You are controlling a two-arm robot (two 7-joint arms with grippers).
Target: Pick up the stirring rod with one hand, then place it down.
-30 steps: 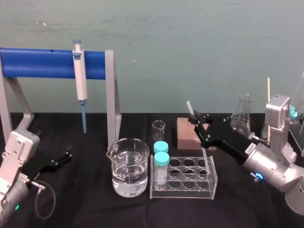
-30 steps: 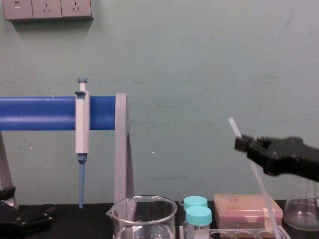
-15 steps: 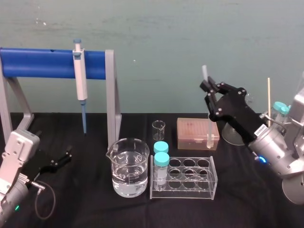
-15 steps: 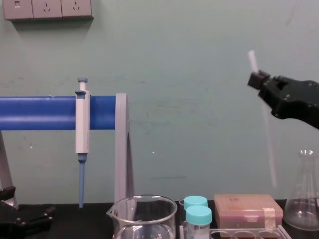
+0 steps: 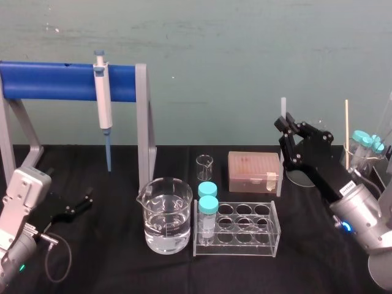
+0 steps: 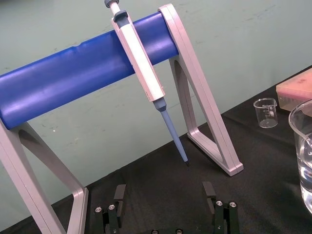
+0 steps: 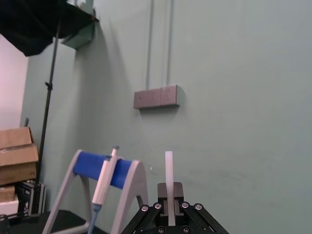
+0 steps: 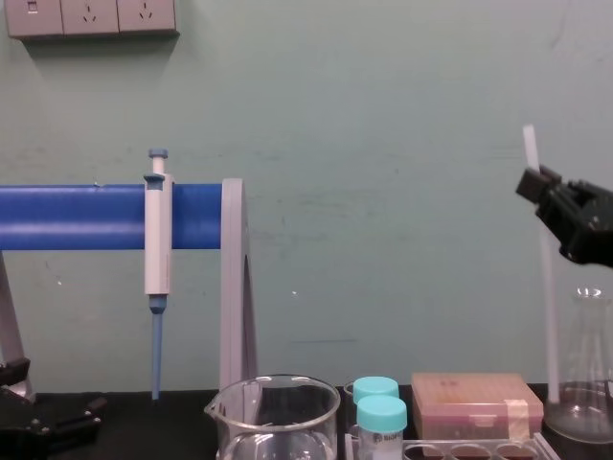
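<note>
Right end effector [image 5: 284, 125] around upright stirring rod [image 8: 546, 297]

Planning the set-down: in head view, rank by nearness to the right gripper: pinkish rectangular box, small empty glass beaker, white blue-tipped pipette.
From the right gripper:
1. Pinkish rectangular box, just left.
2. Small empty glass beaker, centre.
3. White blue-tipped pipette, hanging far left.

Black table [image 5: 116, 263] with beaker [image 5: 164, 215], rack [image 5: 236, 231]

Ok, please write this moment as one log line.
right gripper: shut on stirring rod | stirring rod: upright, beside pink box | left gripper: open, parked at left
</note>
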